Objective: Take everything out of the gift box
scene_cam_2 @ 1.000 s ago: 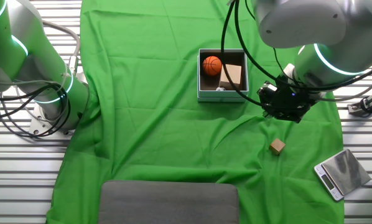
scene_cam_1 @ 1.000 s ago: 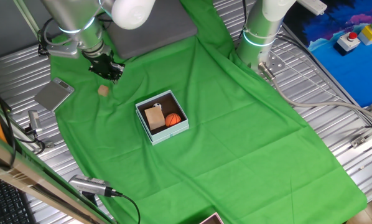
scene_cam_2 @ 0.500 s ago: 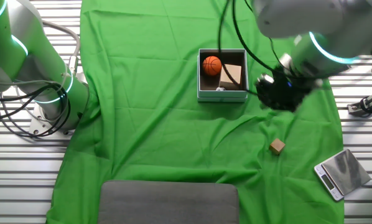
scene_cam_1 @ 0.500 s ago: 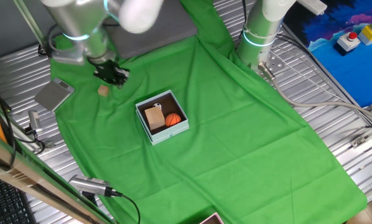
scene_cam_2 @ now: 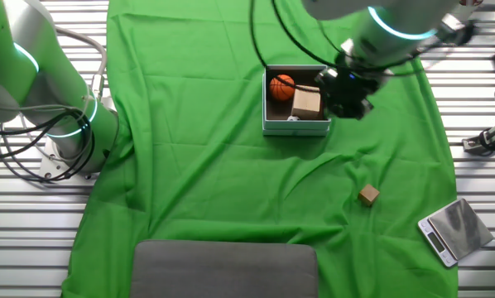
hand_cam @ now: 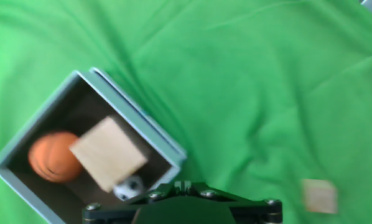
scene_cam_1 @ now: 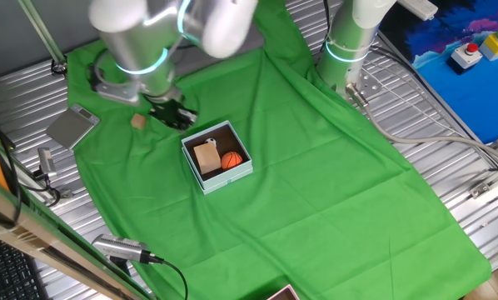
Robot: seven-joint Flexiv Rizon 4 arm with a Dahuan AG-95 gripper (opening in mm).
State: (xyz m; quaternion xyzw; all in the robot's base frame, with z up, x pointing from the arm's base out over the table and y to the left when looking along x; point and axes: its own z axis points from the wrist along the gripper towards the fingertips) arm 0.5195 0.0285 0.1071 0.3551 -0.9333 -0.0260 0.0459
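Your hand (scene_cam_2: 345, 88) hangs just off one side wall of the gift box (scene_cam_1: 218, 157), well above the green cloth (scene_cam_1: 316, 183) that covers the surface. In the hand view only the dark base of the hand (hand_cam: 183, 208) shows at the bottom edge, so you cannot tell whether the fingers are spread or closed, and nothing can be seen between them.

The gift box sits near the middle of the cloth, upright and open on top. Inside you have the orange mini basketball (hand_cam: 52, 157) in one corner, the large tan wooden block (hand_cam: 108, 154) beside it and touching it, and the black-and-white mini soccer ball (hand_cam: 130, 186) peeking out from under the block's edge, tucked against the wall nearest your hand.

Out on the cloth, well apart from the box, lies a small tan cube (scene_cam_2: 368, 194). Past it, across the cloth's edge and partly on the bare slatted surface (scene_cam_2: 479, 265), rests a small silver scale (scene_cam_2: 454, 229).
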